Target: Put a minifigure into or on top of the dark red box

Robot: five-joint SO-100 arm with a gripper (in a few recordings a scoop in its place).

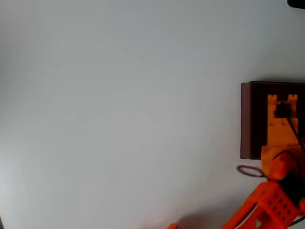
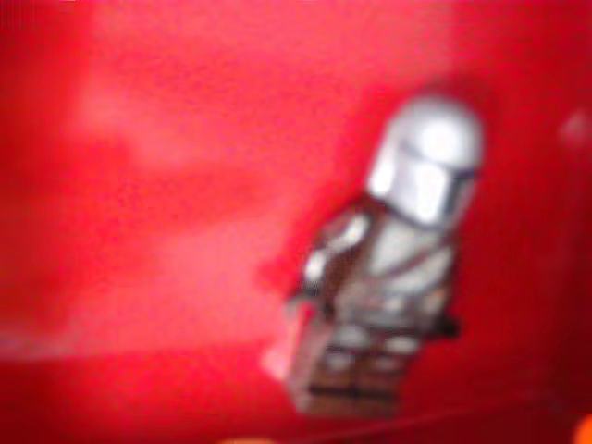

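Minifigure with silver helmet against dark red box interior, orange gripper above, grip state unclear.

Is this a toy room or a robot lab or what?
Probably a plain robot practice table, though little of the place shows: a bare white table, an orange robot arm with its claw over a dark red box, and a minifigure against red.
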